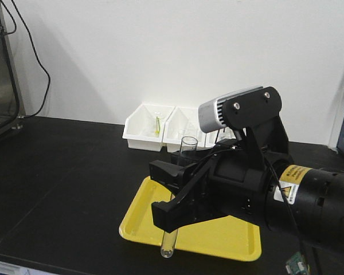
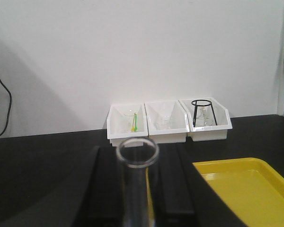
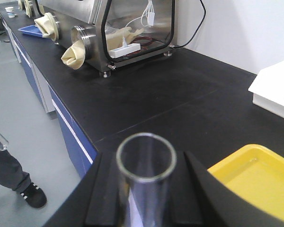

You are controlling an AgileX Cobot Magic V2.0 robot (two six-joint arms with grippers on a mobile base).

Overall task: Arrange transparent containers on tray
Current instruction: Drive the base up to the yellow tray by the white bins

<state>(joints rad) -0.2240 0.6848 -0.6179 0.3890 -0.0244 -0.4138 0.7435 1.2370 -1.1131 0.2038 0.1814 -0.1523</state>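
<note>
Yellow tray (image 1: 218, 238) sits at 5 o'clock in my front view. My right gripper (image 1: 163, 192) hangs over its 9 o'clock side, clamped on 1 test tube (image 1: 168, 240). My left gripper (image 2: 138, 152) pinches a 2nd tube (image 2: 132, 198), tray at its 3 o'clock.

L pincer (image 2: 137, 194) grips upright test tube (image 2: 135, 208); yellow tray (image 2: 248, 194) to R; white bins (image 2: 168, 126) behind.

my right arm (image 1: 309, 195) comes in from the right with the wrist about level and the fingers pointing left. my right hand (image 1: 160, 193) is clamped on a test tube (image 1: 168, 243) that stands nearly upright between them. my left hand (image 2: 138, 165) grips a second test tube (image 2: 135, 189), rim up.
</note>
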